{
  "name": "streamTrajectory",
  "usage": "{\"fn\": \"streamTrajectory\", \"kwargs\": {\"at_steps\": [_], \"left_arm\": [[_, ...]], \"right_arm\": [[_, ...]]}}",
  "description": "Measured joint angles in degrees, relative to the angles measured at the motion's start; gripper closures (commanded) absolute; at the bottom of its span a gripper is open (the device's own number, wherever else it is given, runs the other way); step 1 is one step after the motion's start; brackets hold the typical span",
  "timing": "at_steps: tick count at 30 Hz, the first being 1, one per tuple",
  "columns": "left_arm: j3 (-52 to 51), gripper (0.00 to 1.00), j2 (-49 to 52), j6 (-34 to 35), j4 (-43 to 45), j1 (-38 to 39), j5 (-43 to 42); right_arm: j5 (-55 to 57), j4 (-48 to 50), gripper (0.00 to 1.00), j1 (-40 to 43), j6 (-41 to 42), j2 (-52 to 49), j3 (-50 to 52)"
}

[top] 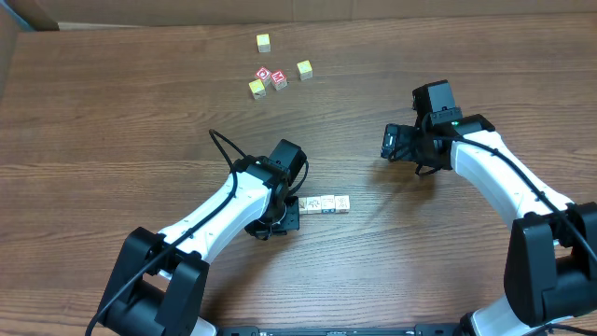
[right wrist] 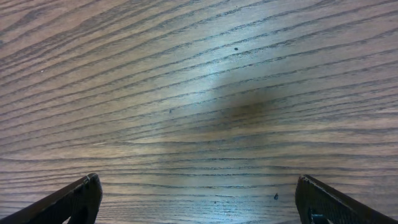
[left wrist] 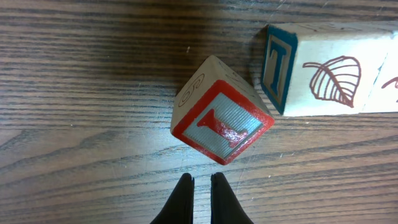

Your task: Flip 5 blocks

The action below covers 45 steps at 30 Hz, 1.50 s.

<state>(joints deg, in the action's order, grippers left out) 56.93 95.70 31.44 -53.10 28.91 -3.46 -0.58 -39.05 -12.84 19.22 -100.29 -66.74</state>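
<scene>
The left tool (left wrist: 201, 178) was closed on nothing, its tips just short of the red-bordered block (left wrist: 221, 118) lying ahead, probably to push it over rather than pinch, while the right tool (right wrist: 199, 190) hung wide open over bare worktop (right wrist: 186, 74), likely for clearance.

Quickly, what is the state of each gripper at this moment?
Left gripper: closed, holding nothing; the red-bordered block lies just ahead.
Right gripper: open, holding nothing.

The left tool (left wrist: 202, 179) hangs pinched together just short of a red-bordered block (left wrist: 221, 118) — a leaf-printed block (left wrist: 329, 78) just beside it.
</scene>
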Motion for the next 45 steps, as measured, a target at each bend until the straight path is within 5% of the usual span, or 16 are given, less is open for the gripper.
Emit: {"fn": "streamTrajectory", "kwargs": {"at_steps": [45], "left_arm": [[-3.02,0.96,0.00,0.00,8.20,0.00,1.57]], "right_arm": [[-0.02,-0.02,0.00,0.00,0.02,0.00,0.00]]}}
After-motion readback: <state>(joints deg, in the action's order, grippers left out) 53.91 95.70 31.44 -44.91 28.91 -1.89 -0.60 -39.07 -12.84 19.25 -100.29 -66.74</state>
